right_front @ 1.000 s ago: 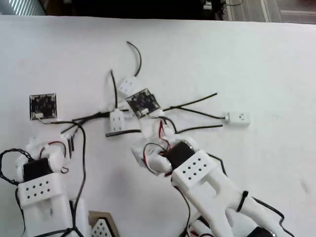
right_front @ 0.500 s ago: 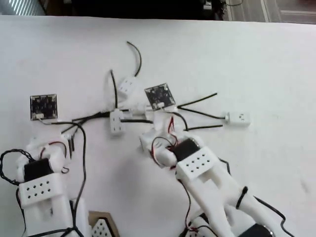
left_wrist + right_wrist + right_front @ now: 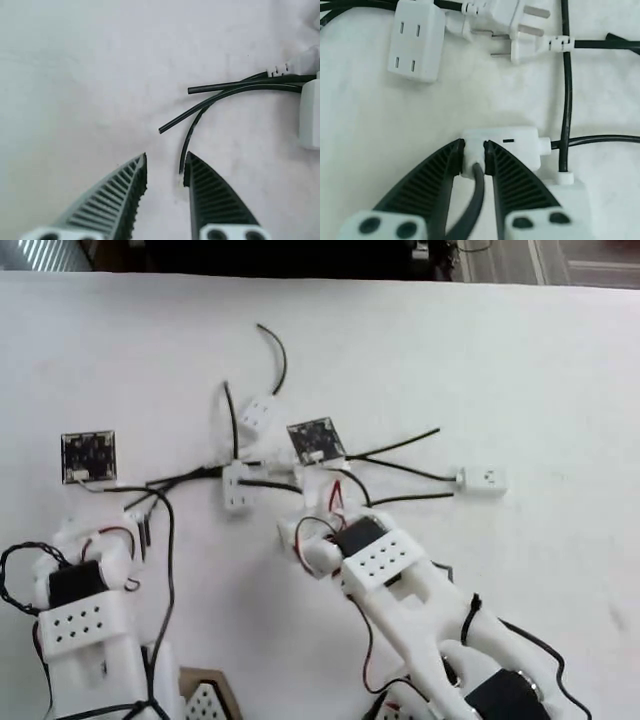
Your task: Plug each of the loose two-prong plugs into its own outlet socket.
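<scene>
In the right wrist view my right gripper is shut on the end of a white plug, whose black cable leads off to one side. Beyond it lie a white outlet socket with four slots and two loose two-prong plugs. My left gripper stands open just over the table, with the cut end of a black cable beside one fingertip. In the high view the right arm sits mid-table by a socket.
Two black square boards are fixed to the arms over the white table. More white sockets rest at the right and toward the back. Black cables fan across the middle. The left arm stands at the front left.
The right arm swung right, then back a little to the left, dragging cables to the right. The left arm has stayed still.
</scene>
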`<state>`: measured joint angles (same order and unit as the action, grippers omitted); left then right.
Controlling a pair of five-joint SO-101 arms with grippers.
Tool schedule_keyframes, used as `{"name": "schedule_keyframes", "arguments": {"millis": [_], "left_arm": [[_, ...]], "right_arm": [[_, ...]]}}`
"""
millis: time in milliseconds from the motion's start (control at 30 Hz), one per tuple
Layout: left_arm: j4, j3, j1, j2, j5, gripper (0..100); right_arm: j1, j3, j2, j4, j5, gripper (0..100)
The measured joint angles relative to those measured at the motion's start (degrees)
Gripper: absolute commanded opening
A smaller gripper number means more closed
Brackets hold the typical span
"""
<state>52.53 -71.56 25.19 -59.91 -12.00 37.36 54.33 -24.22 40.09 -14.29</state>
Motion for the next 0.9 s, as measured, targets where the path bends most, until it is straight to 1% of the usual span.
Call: {"name": "schedule_keyframes", "arguments": {"millis": [100, 233, 600, 800, 900], "left_arm": [[0.0, 0.0, 0.0, 0.0, 0.0, 14], [0.0, 0.0, 0.0, 0.0, 0.0, 14], [0.0, 0.0, 0.0, 0.0, 0.0, 14], [0.0, 0.0, 0.0, 0.0, 0.0, 14], [0.0, 0.0, 0.0, 0.0, 0.0, 14]], "right_arm": [[0.2, -0.1, -0.3, 1.1, 0.4, 1.7], [0.4, -0.5, 0.0, 1.7, 2.7, 1.7], [0.0, 0.3, 0.9, 3.3, 16.4, 1.7], [0.0, 1.9, 0.7, 2.7, 20.8, 1.7], [0.2, 2.8, 0.2, 2.7, 21.5, 1.7]]}}
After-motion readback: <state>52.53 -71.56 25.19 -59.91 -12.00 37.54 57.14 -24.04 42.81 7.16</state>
